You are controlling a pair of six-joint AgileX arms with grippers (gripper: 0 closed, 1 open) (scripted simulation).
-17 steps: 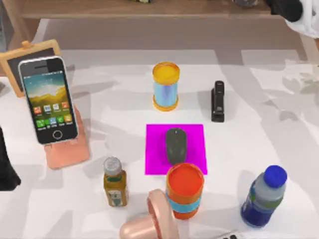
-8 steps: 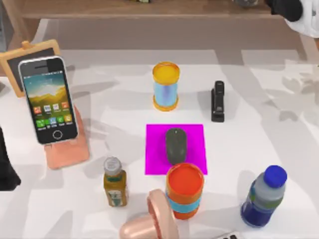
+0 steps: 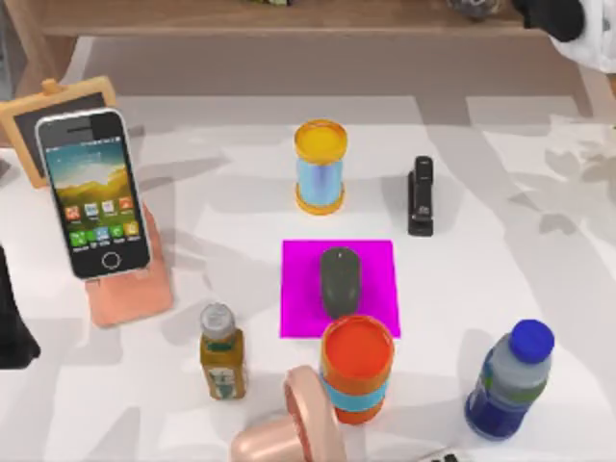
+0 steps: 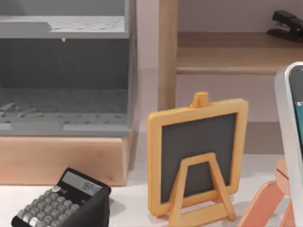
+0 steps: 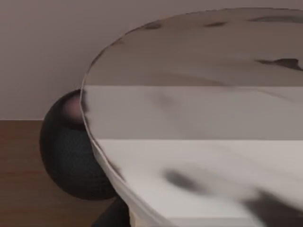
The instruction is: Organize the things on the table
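Note:
The dark grey mouse [image 3: 339, 279] lies on a magenta mat [image 3: 298, 318] at the middle of the white table [image 3: 520, 250]. A black smartphone [image 3: 91, 192] with a colourful icon screen leans on a pink stand [image 3: 130, 294] at the left; its edge [image 4: 293, 118] also appears in the left wrist view. The calculator is a dark shape at the left edge, apart from the phone. Far from the mouse, my right gripper [image 3: 553, 14] is at the top right by the shelf. A pale rounded surface [image 5: 203, 118] lies close up in the right wrist view.
One orange canister [image 3: 320, 166] stands behind the mat and another [image 3: 357, 368] in front of it. Around them are a black stapler [image 3: 421, 195], a blue-capped bottle [image 3: 508, 380], a small amber bottle [image 3: 221, 351] and a pink object [image 3: 298, 428]. A blackboard easel [image 4: 198, 151] and a calculator [image 4: 61, 198] sit by the wooden shelf [image 3: 289, 19].

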